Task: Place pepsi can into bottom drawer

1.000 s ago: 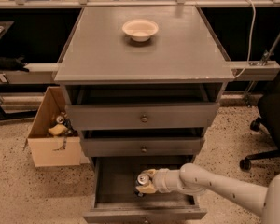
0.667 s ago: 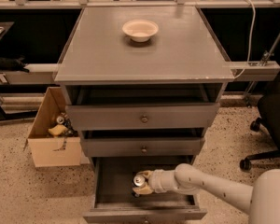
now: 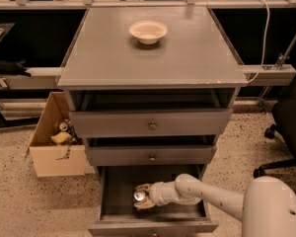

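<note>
The bottom drawer (image 3: 119, 187) of the grey cabinet is pulled open, dark grey inside. My gripper (image 3: 143, 197) reaches into it from the right on a white arm and is shut on the pepsi can (image 3: 139, 196). The can's silver top faces up and its dark blue body is mostly hidden between the pale fingers. The can sits low in the middle of the drawer, near or on its floor; I cannot tell whether it touches.
A white bowl (image 3: 148, 31) stands on the cabinet top (image 3: 153, 63). The two shallower drawers (image 3: 152, 125) above are partly open. A cardboard box (image 3: 55, 142) with clutter stands on the floor at left. A black office chair (image 3: 288, 127) is at right.
My gripper with the can has moved slightly left and a little lower inside the bottom drawer. Nothing else has moved.
</note>
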`<state>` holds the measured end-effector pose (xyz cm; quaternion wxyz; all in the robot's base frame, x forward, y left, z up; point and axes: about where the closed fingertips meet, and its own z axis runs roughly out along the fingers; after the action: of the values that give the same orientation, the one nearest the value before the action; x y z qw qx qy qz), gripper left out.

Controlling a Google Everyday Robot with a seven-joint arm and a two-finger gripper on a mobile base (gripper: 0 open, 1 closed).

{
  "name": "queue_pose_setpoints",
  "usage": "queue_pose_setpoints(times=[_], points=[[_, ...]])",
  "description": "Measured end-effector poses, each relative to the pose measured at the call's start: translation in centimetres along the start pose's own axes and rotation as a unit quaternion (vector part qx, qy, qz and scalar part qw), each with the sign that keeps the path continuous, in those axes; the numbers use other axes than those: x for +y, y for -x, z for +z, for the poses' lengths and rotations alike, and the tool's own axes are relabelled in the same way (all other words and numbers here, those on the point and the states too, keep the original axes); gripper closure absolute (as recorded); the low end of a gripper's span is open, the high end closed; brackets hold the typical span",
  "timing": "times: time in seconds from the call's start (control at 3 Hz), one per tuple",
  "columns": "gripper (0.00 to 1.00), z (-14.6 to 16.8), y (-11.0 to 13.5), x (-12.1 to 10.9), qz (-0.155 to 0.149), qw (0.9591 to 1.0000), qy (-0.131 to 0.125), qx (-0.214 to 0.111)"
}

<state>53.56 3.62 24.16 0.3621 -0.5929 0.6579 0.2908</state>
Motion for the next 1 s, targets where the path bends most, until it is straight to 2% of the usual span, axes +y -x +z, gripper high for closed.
queue_pose_setpoints(times=[0.33,0.67,1.0], points=[[1.00,1.7,-1.3,-0.4,0.001,1.0000,0.001,-0.006],[0.77,3.8,-3.1,-1.2,0.018,0.9997,0.009,-0.011],[0.54,4.8,-3.7,-1.5,0.026,0.9995,0.014,-0.011]])
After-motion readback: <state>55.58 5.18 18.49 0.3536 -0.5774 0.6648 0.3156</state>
